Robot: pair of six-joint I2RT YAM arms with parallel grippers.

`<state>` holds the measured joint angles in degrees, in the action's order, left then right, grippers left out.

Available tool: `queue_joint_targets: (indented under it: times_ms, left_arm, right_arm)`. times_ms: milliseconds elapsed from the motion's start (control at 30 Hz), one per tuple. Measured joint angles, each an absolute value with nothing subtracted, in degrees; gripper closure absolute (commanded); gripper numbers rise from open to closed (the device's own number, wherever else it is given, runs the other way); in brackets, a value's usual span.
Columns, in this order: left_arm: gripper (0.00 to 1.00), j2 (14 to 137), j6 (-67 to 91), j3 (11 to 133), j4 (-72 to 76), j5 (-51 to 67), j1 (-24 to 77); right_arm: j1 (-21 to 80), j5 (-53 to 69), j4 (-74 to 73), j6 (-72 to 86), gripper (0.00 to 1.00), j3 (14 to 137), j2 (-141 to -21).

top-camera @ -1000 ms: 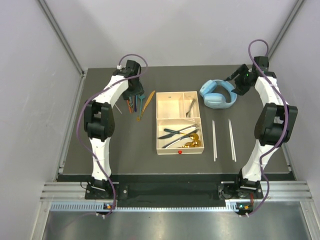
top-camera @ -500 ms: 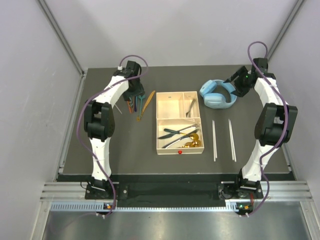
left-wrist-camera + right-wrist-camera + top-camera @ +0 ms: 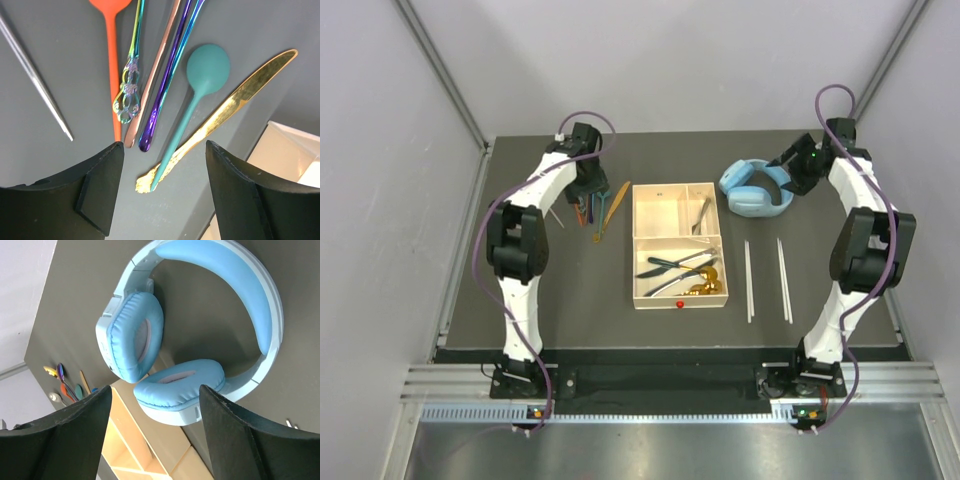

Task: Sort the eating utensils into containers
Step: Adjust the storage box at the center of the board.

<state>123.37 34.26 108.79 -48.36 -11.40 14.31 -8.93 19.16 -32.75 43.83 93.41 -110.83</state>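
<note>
The cream tray lies mid-table; its large section holds dark-and-silver cutlery and gold spoons, and a small section holds a fork. Left of it lie loose utensils: an orange spoon, an iridescent ornate handle, a rose-gold handle, a purple handle, a teal spoon and a gold knife. My left gripper hangs open just above their handle ends, holding nothing. Four pale chopsticks lie right of the tray. My right gripper is open and empty over the headphones.
Light-blue headphones sit at the tray's back right corner. A thin silver stick lies left of the orange spoon. The tray's corner is close to the gold knife. Grey walls enclose the table on three sides.
The right wrist has shifted slightly above the headphones. The left arm and the utensils have not moved.
</note>
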Motion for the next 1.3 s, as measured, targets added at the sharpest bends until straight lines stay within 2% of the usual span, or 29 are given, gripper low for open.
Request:
queue_joint_targets:
  times_ms: [1300]
  left_arm:
    - [0.27, 119.31, 33.1, 103.68, -47.81, -11.42, 14.31]
  right_arm:
    - [-9.23, 19.16, -32.45, 44.12, 0.29, 86.65, -104.71]
